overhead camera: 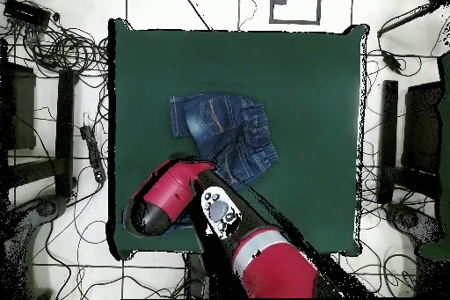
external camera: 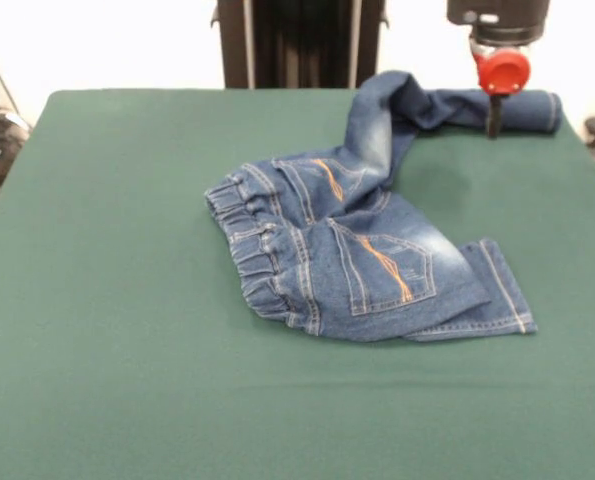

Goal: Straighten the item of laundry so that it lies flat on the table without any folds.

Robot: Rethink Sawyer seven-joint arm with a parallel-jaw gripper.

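Currently the gripper (external camera: 494, 122) stands at the far leg end of the jeans (external camera: 367, 250), closed and holding nothing. That leg stretches away from the gripper toward the bunched waistband mid-table (external camera: 127, 380), lying still.

Most of the desk (external camera: 127, 400) is seen as bare green cloth: the whole near strip in the front view and the wide stretch at that view's left are unoccupied. The only obstacle on the surface is the jeans (external camera: 367, 250), bunched near the middle, with one leg raised into a fold and stretched toward the far right corner, where its end lies close to the edge. That corner is also taken up by the tool (external camera: 494, 118), hung just in front of the leg's end. In the overhead view the arm (overhead camera: 255, 244) is spread over the desk's bottom-left part, covering the space above it.
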